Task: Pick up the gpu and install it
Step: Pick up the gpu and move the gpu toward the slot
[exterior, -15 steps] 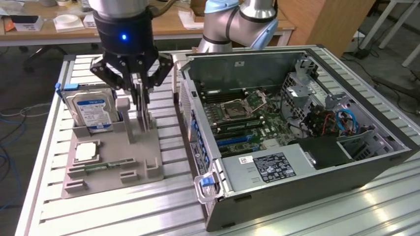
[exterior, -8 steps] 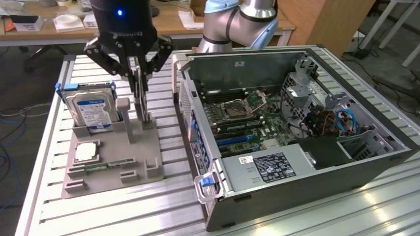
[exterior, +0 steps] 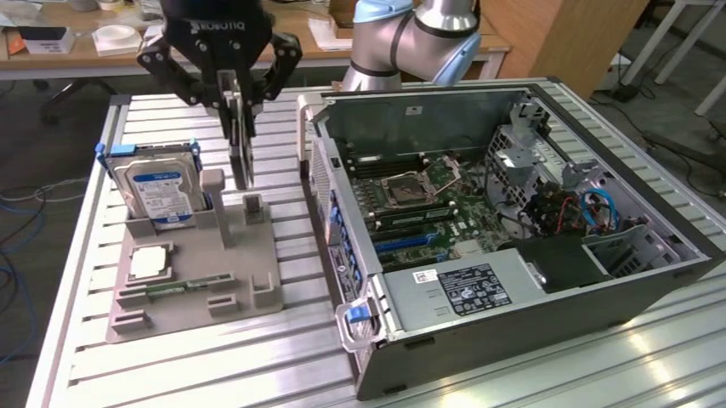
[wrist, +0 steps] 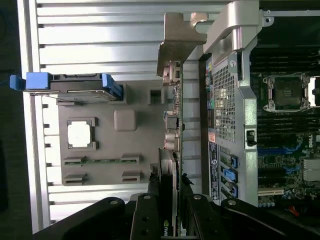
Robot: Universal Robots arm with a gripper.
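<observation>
A slatted metal table (exterior: 170,357) is carrying a grey fixture (exterior: 244,280) at the exterior view's left and an open computer case (exterior: 635,280) at its right, the two sitting just beside each other. The case's perforated side wall (wrist: 225,105) is standing between the fixture and the motherboard (exterior: 437,212). A cluttered desk (exterior: 68,55) is running along the far side.

The arm (exterior: 409,42) is reaching in from the far side, and the gripper (exterior: 238,106) is pointing straight down over the fixture's far right part. Its fingers (wrist: 150,217) are pressing on both faces of the gpu (exterior: 240,153), gripping it near its upper end. The card is hanging upright and edge-on, with its pale bracket (wrist: 176,47) at the end away from the fingers. Its lower end is hovering near a small upright post (exterior: 253,209) on the fixture.

The fixture is holding a hard drive (exterior: 159,191) upright in blue rails at its far left. A square processor chip (exterior: 150,263) is lying flat in a pocket nearer. A green memory stick (exterior: 170,290) is lying in a slot nearer still. The case is holding the motherboard with its open processor socket (exterior: 405,189), blue cables (exterior: 596,212) at the right and a labelled grey box (exterior: 454,285) at the near end.
</observation>
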